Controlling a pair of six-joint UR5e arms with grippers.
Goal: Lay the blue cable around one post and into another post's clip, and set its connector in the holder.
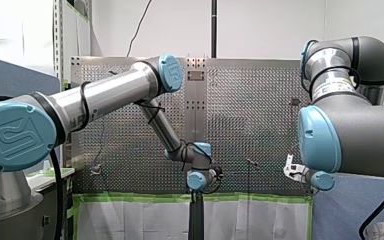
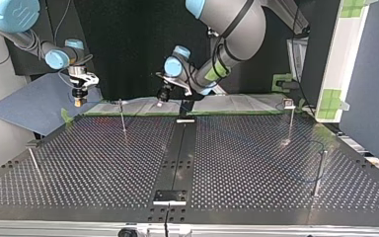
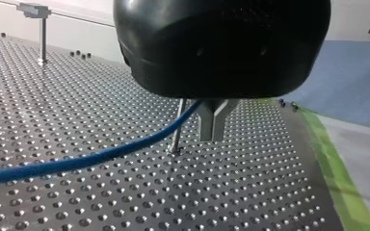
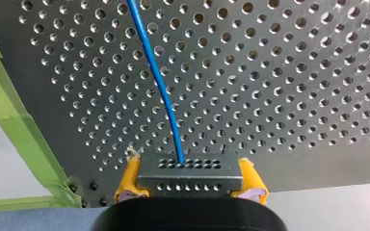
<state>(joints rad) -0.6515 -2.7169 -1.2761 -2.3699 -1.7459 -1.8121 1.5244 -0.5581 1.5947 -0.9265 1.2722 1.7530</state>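
The blue cable [image 4: 159, 82] runs from a grey perforated connector [image 4: 189, 182] out over the perforated table [image 4: 279, 72]. My right gripper [image 4: 189, 169] is shut on that connector, its yellow pads [image 4: 129, 179] on both ends. In the top view my right gripper [image 2: 80, 98] hangs over the table's far left corner. My left gripper [image 3: 213, 129] is shut, fingertips together, with the blue cable [image 3: 101, 155] passing through the gap above the tips. A thin post [image 3: 176, 127] stands just behind the cable there. In the top view my left gripper [image 2: 161, 97] hovers at the far middle edge.
Thin posts stand on the table: one [image 2: 123, 117] near my left gripper, one [image 2: 34, 163] at the top view's left, and two [image 2: 290, 121] [image 2: 319, 173] at its right. A clip-topped post [image 3: 41, 29] shows far off. Green tape [image 2: 138, 112] lines the far edge.
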